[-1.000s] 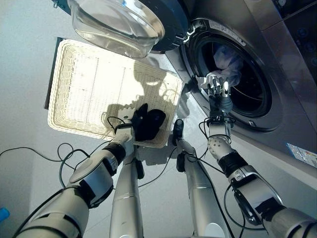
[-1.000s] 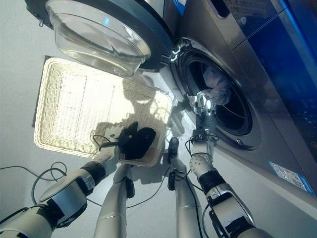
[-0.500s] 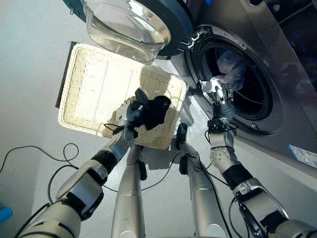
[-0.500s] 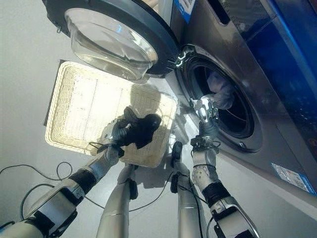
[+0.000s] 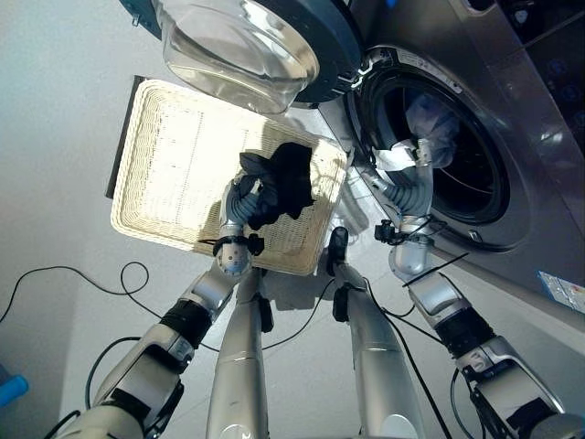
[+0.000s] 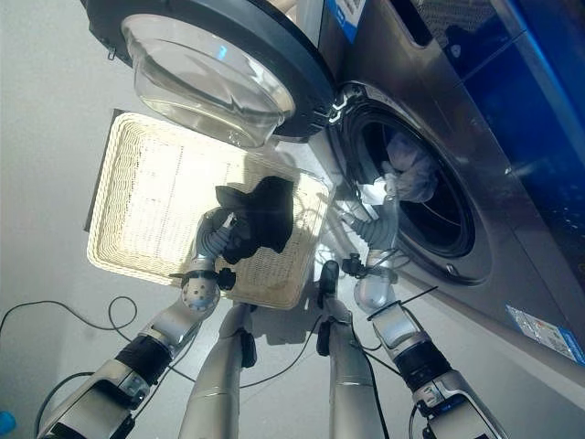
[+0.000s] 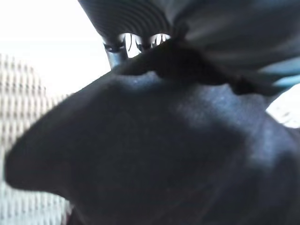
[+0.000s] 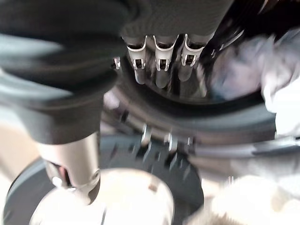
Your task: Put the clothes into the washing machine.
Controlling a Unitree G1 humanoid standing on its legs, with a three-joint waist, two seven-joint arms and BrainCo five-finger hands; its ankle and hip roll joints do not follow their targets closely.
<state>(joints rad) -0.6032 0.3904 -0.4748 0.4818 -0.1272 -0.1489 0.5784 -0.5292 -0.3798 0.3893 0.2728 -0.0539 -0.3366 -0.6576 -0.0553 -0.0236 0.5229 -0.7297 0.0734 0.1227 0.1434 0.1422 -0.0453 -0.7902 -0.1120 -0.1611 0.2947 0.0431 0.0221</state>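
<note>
Left hand: curled round limp black garment, above woven white basket.
Right hand: at washing machine drum rim; fingers open.
Drum: pale crumpled cloth inside.

A dark garment is seen very close, bunched up against the left robot hand, whose dark ribbed cover lies just past it. A pale woven basket is seen behind the cloth.
</note>
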